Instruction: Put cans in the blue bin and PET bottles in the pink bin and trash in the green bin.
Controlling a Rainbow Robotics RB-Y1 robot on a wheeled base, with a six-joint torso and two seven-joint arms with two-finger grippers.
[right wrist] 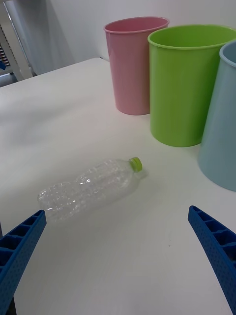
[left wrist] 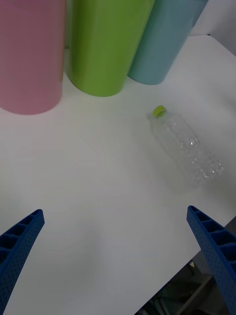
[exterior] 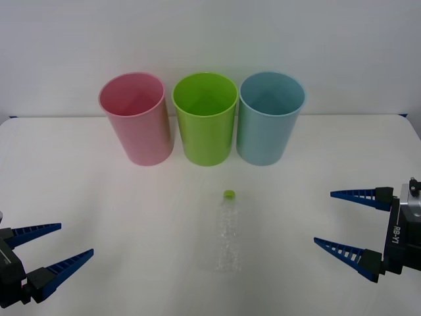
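A clear crinkled PET bottle (exterior: 228, 232) (right wrist: 91, 188) (left wrist: 188, 149) with a yellow-green cap lies on the white table (exterior: 131, 217), cap toward the bins. Behind it stand the pink bin (exterior: 136, 118) (right wrist: 133, 63) (left wrist: 29, 54), the green bin (exterior: 205, 117) (right wrist: 186, 83) (left wrist: 103, 44) and the blue bin (exterior: 270, 117) (right wrist: 223, 123) (left wrist: 162, 39) in a row. My left gripper (exterior: 54, 249) (left wrist: 115, 246) hovers open at the front left, well away from the bottle. At the right, my right gripper (exterior: 334, 220) (right wrist: 115, 246) is open, with the bottle lying beyond its fingertips.
The three bins stand close together near the table's far edge (exterior: 368, 116), with a white wall behind them. Bare tabletop surrounds the bottle on all sides.
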